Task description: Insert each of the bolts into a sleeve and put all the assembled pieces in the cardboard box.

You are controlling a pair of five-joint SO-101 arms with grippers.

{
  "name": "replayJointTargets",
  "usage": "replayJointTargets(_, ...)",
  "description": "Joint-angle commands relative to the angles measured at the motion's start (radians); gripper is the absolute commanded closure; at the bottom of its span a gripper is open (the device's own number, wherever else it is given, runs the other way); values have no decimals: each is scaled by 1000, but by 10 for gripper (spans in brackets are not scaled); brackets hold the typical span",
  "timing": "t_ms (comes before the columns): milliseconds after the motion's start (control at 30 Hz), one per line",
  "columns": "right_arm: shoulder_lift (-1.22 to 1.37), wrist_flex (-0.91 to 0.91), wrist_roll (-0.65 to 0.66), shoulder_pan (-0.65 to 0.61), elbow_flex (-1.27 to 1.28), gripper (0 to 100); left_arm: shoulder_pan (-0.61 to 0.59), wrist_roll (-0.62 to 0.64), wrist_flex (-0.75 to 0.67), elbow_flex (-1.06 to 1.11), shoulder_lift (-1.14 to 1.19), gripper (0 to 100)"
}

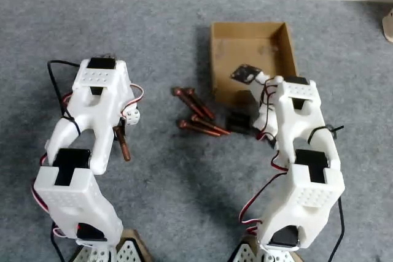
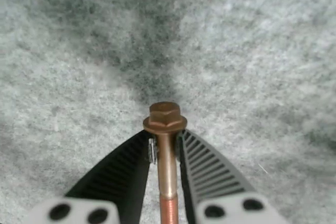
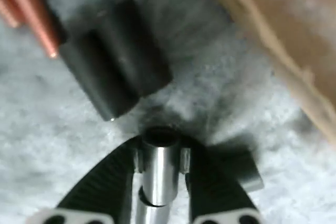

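My left gripper (image 2: 166, 141) is shut on a copper bolt (image 2: 165, 119), with the hex head just past the fingertips and the shank running back between them. In the high view that bolt (image 1: 123, 143) hangs above the grey carpet, left of centre. My right gripper (image 3: 160, 153) is shut on a shiny metal sleeve (image 3: 159, 169), low over the carpet beside the cardboard box (image 3: 273, 40). Black sleeves (image 3: 113, 69) lie just beyond it. Several loose bolts (image 1: 198, 115) lie at the centre, next to the black sleeves (image 1: 238, 121). The cardboard box (image 1: 245, 44) stands at the back right.
Grey carpet covers the whole work surface. The right arm's body (image 1: 298, 133) stands over the box's near edge and the sleeves. Open carpet lies between the two arms at the front.
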Motion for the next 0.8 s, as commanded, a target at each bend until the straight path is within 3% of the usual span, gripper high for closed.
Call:
replayJointTargets(0, -45, 61, -64, 27, 27, 995, -7, 9, 0, -1, -73, 994)
replayJointTargets(333, -412, 262, -215, 25, 62, 995, -5, 9, 2, -1, -74, 994)
replayJointTargets(767, -1092, -140, -465, -163, 702, 995, 21, 11, 3, -27, -76, 994)
